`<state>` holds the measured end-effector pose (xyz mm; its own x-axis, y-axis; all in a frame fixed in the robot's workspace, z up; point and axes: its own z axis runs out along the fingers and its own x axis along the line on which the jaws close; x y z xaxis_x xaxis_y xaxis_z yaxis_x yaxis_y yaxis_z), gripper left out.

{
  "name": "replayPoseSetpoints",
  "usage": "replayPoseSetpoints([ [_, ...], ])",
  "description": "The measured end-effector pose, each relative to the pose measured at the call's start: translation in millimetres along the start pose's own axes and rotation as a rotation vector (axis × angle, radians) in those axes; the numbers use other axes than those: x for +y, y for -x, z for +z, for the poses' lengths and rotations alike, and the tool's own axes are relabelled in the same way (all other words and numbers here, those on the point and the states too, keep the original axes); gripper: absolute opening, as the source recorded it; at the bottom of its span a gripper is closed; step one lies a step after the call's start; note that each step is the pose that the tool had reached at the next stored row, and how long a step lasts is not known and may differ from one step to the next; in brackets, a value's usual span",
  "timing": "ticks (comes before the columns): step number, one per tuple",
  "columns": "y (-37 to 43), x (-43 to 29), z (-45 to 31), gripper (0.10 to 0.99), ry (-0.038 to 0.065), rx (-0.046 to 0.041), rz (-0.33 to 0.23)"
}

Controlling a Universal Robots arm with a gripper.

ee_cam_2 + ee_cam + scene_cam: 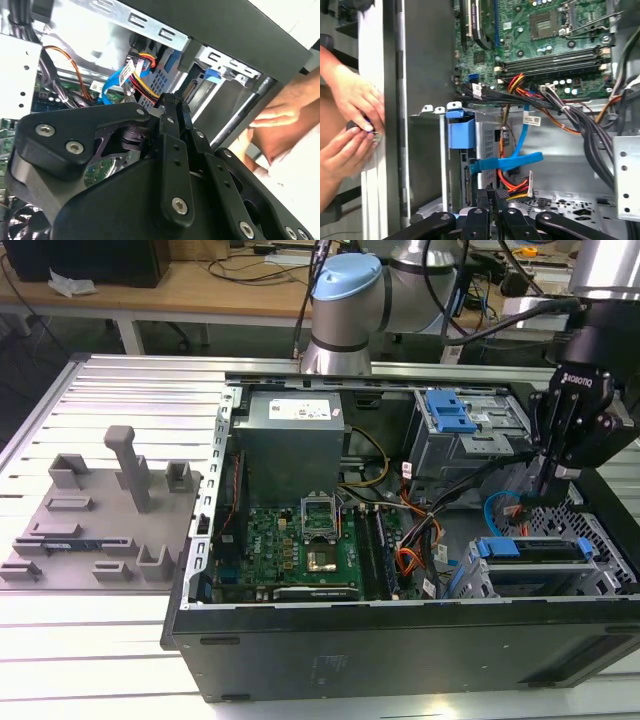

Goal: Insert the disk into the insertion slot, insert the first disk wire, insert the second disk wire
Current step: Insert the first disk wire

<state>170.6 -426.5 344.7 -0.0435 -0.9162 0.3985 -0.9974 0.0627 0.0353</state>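
Disk (540, 551) sits in the insertion slot (560, 585), at the case's corner on the exterior view's right. Claw (547, 488) hangs just beside it, clenched on what looks like a black wire plug (503, 193). Judged: first-wire step; plug needs squaring with the disk's socket.

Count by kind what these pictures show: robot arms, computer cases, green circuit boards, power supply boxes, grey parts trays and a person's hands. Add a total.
Robot arm: 1
Computer case: 1
Green circuit board: 1
Power supply box: 1
Grey parts tray: 1
Hands: 2
Total: 7
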Motion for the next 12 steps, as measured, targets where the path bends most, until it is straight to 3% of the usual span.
replayPoseSetpoints([
  [2,-2.8,-1.0,1.1,0.165,-0.001,-0.0325,-0.001],
  [3,-4.6,-1.5,2.0,0.165,-0.002,-0.0440,-0.001],
  [5,-7.3,-2.1,3.1,0.165,-0.003,-0.0582,-0.001],
  [7,-12.9,-2.8,5.5,0.165,-0.007,-0.0895,0.000],
  [9,-21.5,-3.4,9.3,0.165,-0.006,-0.1277,-0.002],
  [10,-24.4,-3.6,10.5,0.165,-0.005,-0.1407,-0.003],
  [12,-29.6,-3.9,12.7,0.165,-0.004,-0.1588,-0.004],
])
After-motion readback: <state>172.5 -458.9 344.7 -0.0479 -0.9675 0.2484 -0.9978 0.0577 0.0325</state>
